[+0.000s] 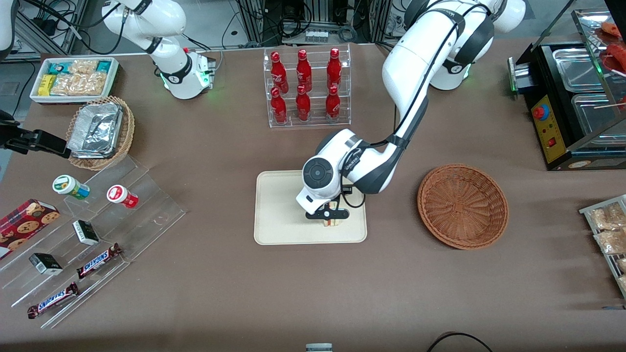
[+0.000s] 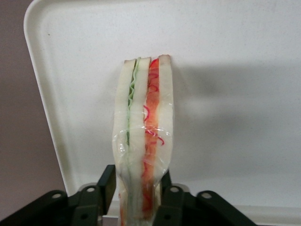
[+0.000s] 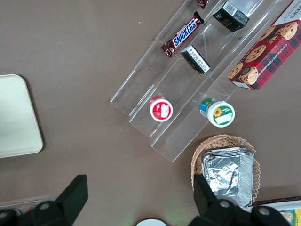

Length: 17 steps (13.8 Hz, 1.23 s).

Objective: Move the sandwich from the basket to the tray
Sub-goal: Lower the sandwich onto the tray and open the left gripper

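Over the tray, we are holding the sandwich with the gripper, its fingers clamped on the bread faces; the soft, light, film-wrapped wedge seems to touch the tray, the basket emptied.

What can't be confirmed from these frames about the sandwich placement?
- Front view: the end effector and wrist cover most of the sandwich.
- Left wrist view: whether the sandwich touches the tray is unclear; its gripped end is cut off by the frame edge.
- Right wrist view: only a tray corner shows.
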Motion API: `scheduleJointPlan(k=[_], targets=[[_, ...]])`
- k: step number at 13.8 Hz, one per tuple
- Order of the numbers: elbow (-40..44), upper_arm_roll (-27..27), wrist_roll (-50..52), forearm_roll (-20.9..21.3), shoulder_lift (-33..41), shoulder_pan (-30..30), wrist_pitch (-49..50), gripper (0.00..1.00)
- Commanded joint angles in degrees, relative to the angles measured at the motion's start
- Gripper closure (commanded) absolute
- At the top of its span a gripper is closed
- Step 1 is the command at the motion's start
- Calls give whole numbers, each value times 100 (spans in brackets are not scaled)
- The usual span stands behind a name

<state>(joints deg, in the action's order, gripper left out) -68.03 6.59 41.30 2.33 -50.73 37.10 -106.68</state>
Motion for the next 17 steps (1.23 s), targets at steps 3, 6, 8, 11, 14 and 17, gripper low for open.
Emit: scheduleJointPlan(k=[3,6,8,11,14,17], targets=[[202,-114,80,92,72,43,69,0],[185,-290,54,92,414,17,138,0],[185,-299,45,101,660,-140,384,0],[149,-272,10,-48,1099,-728,754,0],[62,-281,-270,-136,1433,-1159,894,0],[-201,-272,-884,-162,1855,-1827,1219,0]])
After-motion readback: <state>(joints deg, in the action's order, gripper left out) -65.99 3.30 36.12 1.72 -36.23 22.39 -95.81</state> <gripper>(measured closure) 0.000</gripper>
